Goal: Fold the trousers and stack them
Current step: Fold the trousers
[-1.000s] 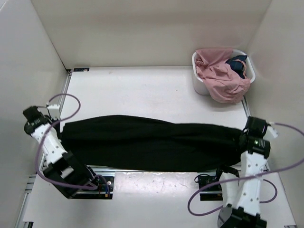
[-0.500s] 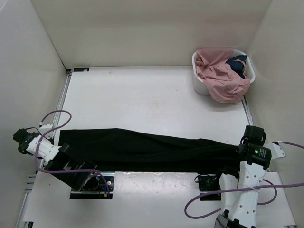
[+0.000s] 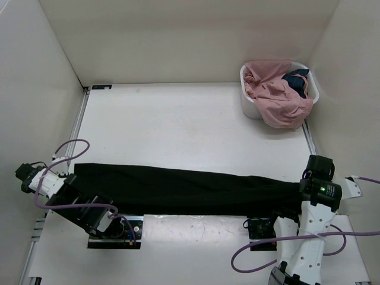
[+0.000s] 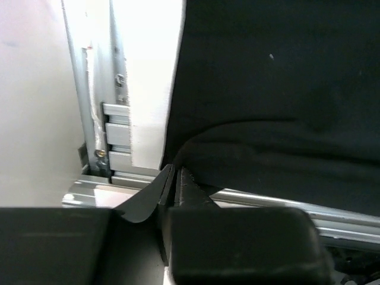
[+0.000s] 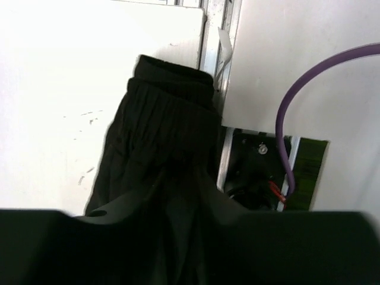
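The black trousers (image 3: pixel 184 189) lie stretched in a long band across the near part of the table, partly over the near rail. My left gripper (image 3: pixel 72 178) is shut on their left end. In the left wrist view the jaws (image 4: pixel 175 173) are pressed together on a fold of the trousers (image 4: pixel 267 89). My right gripper (image 3: pixel 301 191) is slightly open at the right end. In the right wrist view the fingers (image 5: pixel 184 178) are at the bunched trousers (image 5: pixel 169 119), and the ribbed hem hangs beyond them.
A white basket (image 3: pixel 248 105) stands at the back right, holding a pink garment (image 3: pixel 274 95) and a small dark blue garment (image 3: pixel 297 80). White walls enclose the table on the left, back and right. Metal rails and arm bases (image 3: pixel 116 228) line the near edge.
Both arms have pulled back toward the near edge, the left one also outward. The trousers have slid nearer and are drawn into a narrower, tighter band.
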Available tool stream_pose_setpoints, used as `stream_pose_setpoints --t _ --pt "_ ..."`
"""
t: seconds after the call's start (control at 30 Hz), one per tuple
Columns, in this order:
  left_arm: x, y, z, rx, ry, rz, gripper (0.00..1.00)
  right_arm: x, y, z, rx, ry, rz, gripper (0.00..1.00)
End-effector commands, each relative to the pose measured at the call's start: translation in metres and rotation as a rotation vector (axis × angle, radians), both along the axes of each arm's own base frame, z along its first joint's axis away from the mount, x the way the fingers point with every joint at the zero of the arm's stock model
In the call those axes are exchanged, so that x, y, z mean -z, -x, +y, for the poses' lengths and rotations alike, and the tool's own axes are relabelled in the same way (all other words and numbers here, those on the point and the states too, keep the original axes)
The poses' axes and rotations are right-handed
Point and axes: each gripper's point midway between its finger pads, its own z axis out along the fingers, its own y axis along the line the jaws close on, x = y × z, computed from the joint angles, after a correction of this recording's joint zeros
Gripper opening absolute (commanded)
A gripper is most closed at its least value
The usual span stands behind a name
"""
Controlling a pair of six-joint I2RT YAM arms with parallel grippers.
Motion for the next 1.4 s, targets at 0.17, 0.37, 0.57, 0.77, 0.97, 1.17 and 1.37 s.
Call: stream_pose_setpoints --t 0.17,0.37,0.57,0.77,0.97,1.17,1.37 --pt "0.009 0.012 0.01 0.0 -0.015 0.054 0.42 -0.004 0.035 -0.004 0.067 0.045 0.097 0.73" --pt "-0.019 0.004 0.036 0.004 -0.099 0.007 0.47 -0.039 -0.021 -0.008 -0.272 0.105 0.03 0.65" --pt "-0.067 -0.055 -0.002 0.237 -0.185 -0.162 0.59 0.014 -0.069 0.035 -0.5 -0.2 0.075 0.51" --pt "-0.022 -0.078 -0.048 0.26 -0.023 -0.04 0.6 0.075 -0.048 0.065 -0.49 -0.309 0.239 0.5" --pt "0.033 -0.089 -0.075 0.317 -0.04 0.123 0.6 0.106 -0.071 0.075 -0.493 -0.301 0.314 0.5" --pt "0.062 -0.097 -0.073 0.315 -0.062 0.178 0.58 0.148 -0.089 0.071 -0.45 -0.306 0.36 0.47" --pt "0.055 -0.157 -0.067 0.274 -0.063 0.123 0.56 0.146 -0.168 0.07 -0.496 -0.26 0.325 0.42"
